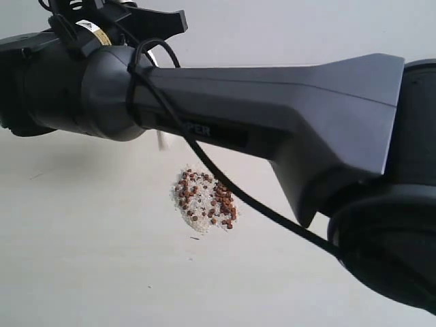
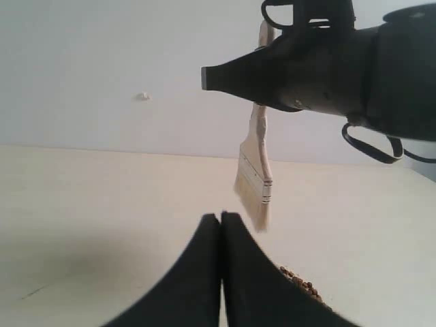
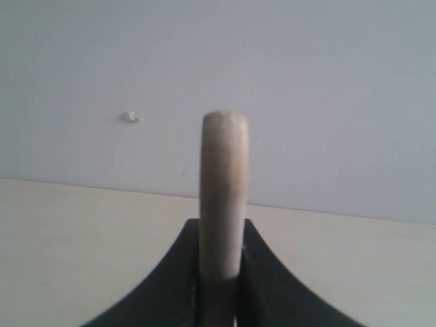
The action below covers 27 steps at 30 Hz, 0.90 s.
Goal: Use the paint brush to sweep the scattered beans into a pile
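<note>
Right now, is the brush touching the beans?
Apart. The left wrist view shows the bristles of the brush ending with a strip of bare table between them and the beans.

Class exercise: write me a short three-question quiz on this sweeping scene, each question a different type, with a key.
1. True or false: the left gripper is holding the paint brush.
2. Multiple choice: the beans lie
A) in a bowl
B) gathered in one patch, mixed with pale crumbs
C) in a long straight line
3. Fill the gap: the right gripper is shut on the brush's ______.

Key: 1 false, as its fingers are closed together with nothing between them; 2 B; 3 handle.
</note>
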Each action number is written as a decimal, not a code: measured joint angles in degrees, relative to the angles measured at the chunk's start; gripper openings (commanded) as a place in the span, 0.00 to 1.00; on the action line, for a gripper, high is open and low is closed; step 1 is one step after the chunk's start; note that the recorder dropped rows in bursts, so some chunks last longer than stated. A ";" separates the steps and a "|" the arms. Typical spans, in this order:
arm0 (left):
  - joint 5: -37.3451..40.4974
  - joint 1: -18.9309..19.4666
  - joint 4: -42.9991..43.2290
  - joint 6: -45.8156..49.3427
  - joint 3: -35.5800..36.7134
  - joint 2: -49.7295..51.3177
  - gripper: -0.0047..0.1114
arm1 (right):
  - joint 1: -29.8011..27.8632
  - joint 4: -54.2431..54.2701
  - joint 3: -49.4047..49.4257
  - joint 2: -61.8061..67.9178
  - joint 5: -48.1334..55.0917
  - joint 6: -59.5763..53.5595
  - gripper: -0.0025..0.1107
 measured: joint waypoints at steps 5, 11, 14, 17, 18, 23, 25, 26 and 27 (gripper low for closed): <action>0.00 0.00 0.00 0.00 0.00 0.00 0.04 | -0.10 0.00 0.90 -0.23 0.00 -0.61 0.02; 0.00 0.00 0.00 0.00 0.00 0.00 0.04 | 0.63 0.11 0.90 -0.35 0.00 -0.74 0.02; 0.00 0.00 0.00 0.00 0.00 0.00 0.04 | 0.72 0.11 0.90 -0.35 0.00 -0.63 0.02; 0.00 0.00 0.00 0.00 0.00 0.00 0.04 | 0.72 0.11 0.90 -0.35 0.00 -0.63 0.02; 0.00 0.00 0.00 0.00 0.00 0.00 0.04 | 0.72 0.11 0.90 -0.35 0.00 -0.63 0.02; 0.00 0.00 0.00 0.00 0.00 0.00 0.04 | 0.72 0.11 0.90 -0.35 0.00 -0.63 0.02; 0.00 0.00 0.00 0.00 0.00 0.00 0.04 | 0.72 0.11 0.90 -0.35 0.00 -0.63 0.02; 0.00 0.00 0.00 0.00 0.00 0.00 0.04 | 0.72 0.11 0.90 -0.35 0.00 -0.63 0.02; 0.00 0.00 0.00 0.00 0.00 0.00 0.04 | 0.72 0.11 0.90 -0.35 0.00 -0.63 0.02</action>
